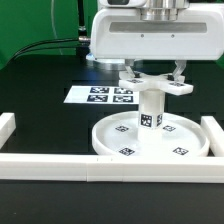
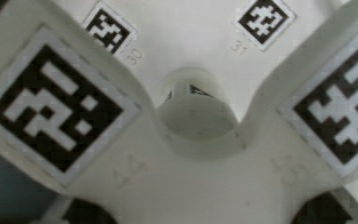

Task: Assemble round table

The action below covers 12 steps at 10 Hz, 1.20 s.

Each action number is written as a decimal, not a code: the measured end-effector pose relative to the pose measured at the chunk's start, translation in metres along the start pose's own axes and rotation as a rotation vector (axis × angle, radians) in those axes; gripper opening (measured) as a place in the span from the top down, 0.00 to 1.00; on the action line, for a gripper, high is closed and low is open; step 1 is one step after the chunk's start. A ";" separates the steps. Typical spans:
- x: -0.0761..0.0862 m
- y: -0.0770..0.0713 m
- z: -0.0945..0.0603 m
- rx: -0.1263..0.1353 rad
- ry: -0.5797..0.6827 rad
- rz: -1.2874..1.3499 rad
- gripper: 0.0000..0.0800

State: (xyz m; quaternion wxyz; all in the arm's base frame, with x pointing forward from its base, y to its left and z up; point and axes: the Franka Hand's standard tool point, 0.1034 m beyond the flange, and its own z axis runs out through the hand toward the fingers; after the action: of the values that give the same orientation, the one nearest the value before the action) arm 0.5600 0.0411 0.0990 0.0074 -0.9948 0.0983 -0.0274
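The large round rimmed disc point(image 1: 125, 142) lies on the black table inside the white bars. The short cylindrical post point(image 1: 151, 112) stands upright at its middle. The smaller cross-shaped piece point(image 1: 152, 85) sits level on top of the post. My gripper point(image 1: 155, 72) comes straight down over it, with a finger on each side of the piece, shut on it. In the wrist view the cross-shaped piece point(image 2: 194, 170) fills the picture, two of its tagged arms spread either side of a rounded notch. My fingertips show at the bottom left and right there.
The marker board point(image 1: 105, 95) lies flat behind the disc. Long white border bars run along the front point(image 1: 50, 166), the exterior view's left point(image 1: 8, 128) and right point(image 1: 212, 135). A green wall stands at the back.
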 end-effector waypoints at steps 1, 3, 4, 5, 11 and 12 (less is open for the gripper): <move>0.000 0.000 0.000 0.018 0.007 0.167 0.44; -0.001 0.001 0.001 0.053 -0.005 0.445 0.44; -0.001 0.001 0.002 0.063 -0.009 0.550 0.44; -0.002 0.002 0.002 0.082 -0.025 0.732 0.44; 0.000 0.004 0.002 0.119 -0.070 1.286 0.44; 0.000 0.004 0.003 0.121 -0.075 1.327 0.44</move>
State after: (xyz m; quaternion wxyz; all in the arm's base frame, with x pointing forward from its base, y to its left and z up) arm 0.5593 0.0373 0.0962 0.0819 -0.7214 0.6876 0.0121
